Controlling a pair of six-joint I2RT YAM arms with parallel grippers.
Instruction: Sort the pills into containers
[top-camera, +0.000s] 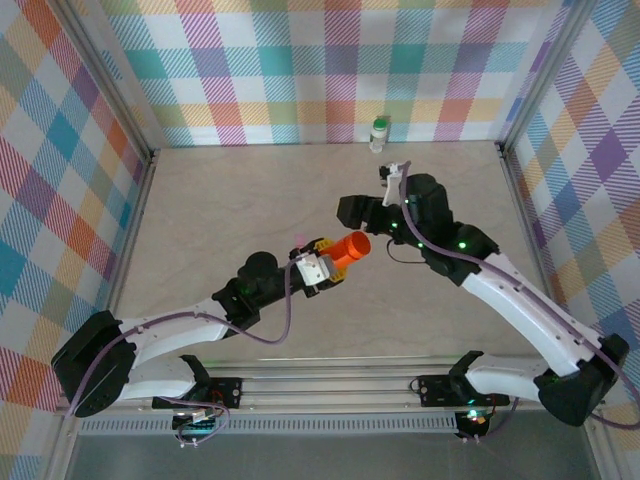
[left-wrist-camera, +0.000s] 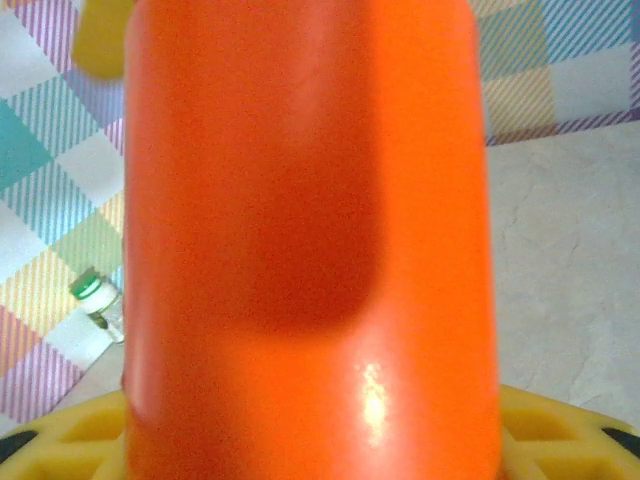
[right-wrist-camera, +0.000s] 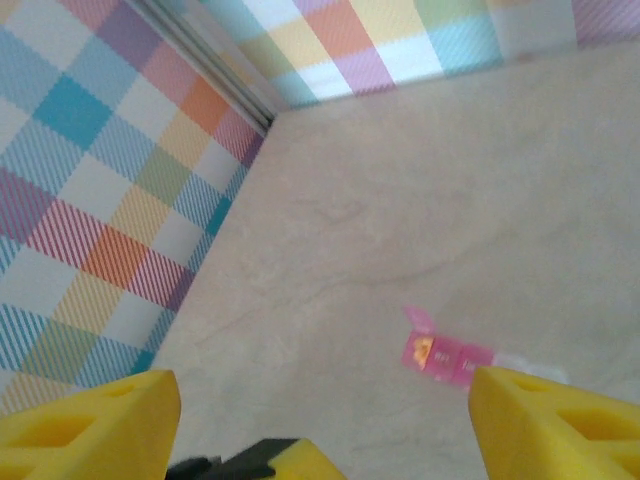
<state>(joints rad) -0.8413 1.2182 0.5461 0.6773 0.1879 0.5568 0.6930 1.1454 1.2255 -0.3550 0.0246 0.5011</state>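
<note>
My left gripper (top-camera: 322, 268) is shut on the bright orange vial (top-camera: 351, 248), held off the table and pointing toward the right arm. Up close, the orange vial (left-wrist-camera: 310, 230) stands between the yellow fingers (left-wrist-camera: 560, 430). Just beyond the vial's mouth, my right gripper (top-camera: 348, 213) hangs open; its yellow fingertips (right-wrist-camera: 90, 420) stand wide apart with nothing between them. On the table below it lies the slim pink pill organizer, lid flipped open, with an orange-yellow bit at that end. The white bottle with the green cap (top-camera: 379, 133) stands upright against the back wall.
Checked walls close in the beige table (top-camera: 220, 210) at the back and on both sides. The white bottle (left-wrist-camera: 98, 300) shows small at the wall's foot in the left wrist view. Bare tabletop stretches to the left and right of the arms.
</note>
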